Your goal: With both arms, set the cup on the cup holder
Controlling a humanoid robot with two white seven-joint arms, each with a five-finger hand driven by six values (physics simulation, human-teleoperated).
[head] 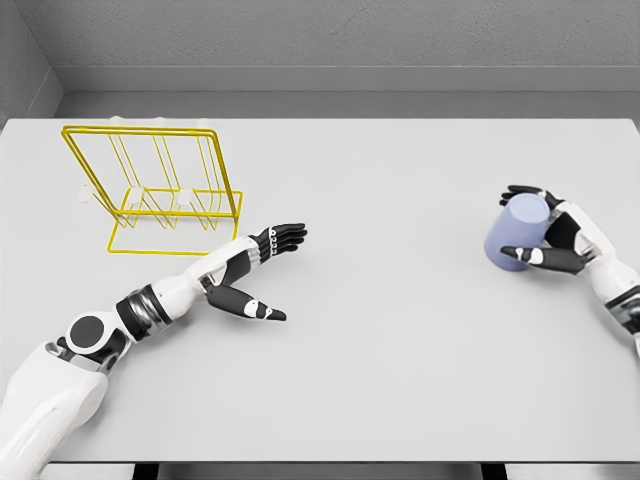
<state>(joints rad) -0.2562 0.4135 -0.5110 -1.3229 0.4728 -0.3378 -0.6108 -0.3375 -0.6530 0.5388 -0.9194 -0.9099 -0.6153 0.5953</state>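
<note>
A pale blue cup is at the table's right side, tilted, with my right hand curled around it, fingers above and thumb below. The yellow wire cup holder stands at the back left of the table, with upright prongs and white tips. My left hand reaches out over the table just right of and in front of the holder, fingers straight and spread, thumb pointing down-right, holding nothing.
The grey table stretches wide between the two hands. Its front edge runs along the bottom of the view, and a grey wall rises behind the far edge.
</note>
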